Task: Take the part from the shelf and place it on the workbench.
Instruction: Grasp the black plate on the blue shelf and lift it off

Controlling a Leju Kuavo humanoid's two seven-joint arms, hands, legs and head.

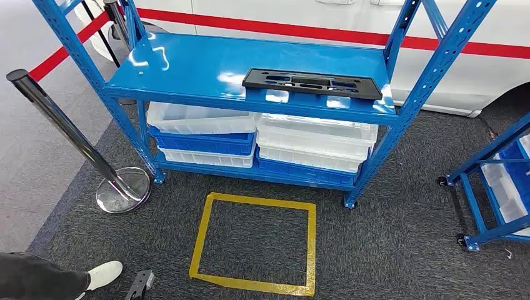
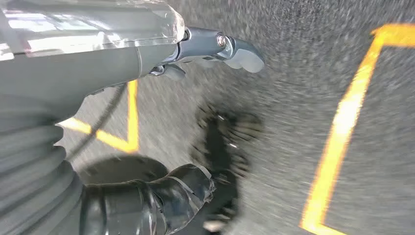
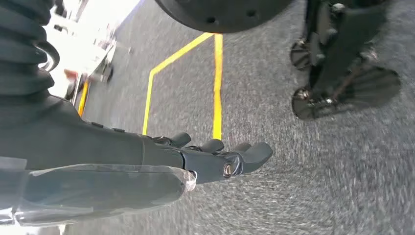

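A flat black part (image 1: 312, 83) is seen lying on the top board of a blue shelf (image 1: 187, 65) in the upper middle of the head view, right of the board's centre, with its long side close to the front edge. The board to the left of the part is bare and glossy. Below it, white and blue bins (image 1: 262, 140) are stacked on the lower level. On the dark carpet (image 1: 387, 250) in front of the shelf, a yellow tape square (image 1: 256, 242) is marked in the lower middle of the frame, with open carpet all round it. A chrome post (image 1: 69, 134) with a round base stands at the left, and a second blue rack (image 1: 494, 187) is cut off by the right edge. A person's dark trouser leg and white shoe (image 1: 103, 275) are seen at the lower left corner.

In the left wrist view, the left robot hand (image 2: 215, 49) is shown over blurred carpet and yellow tape lines; nothing is held, and its fingers are stretched out. In the right wrist view, the right robot hand (image 3: 220, 156) is likewise shown empty, fingers extended and slightly apart, above the carpet near a tape corner.
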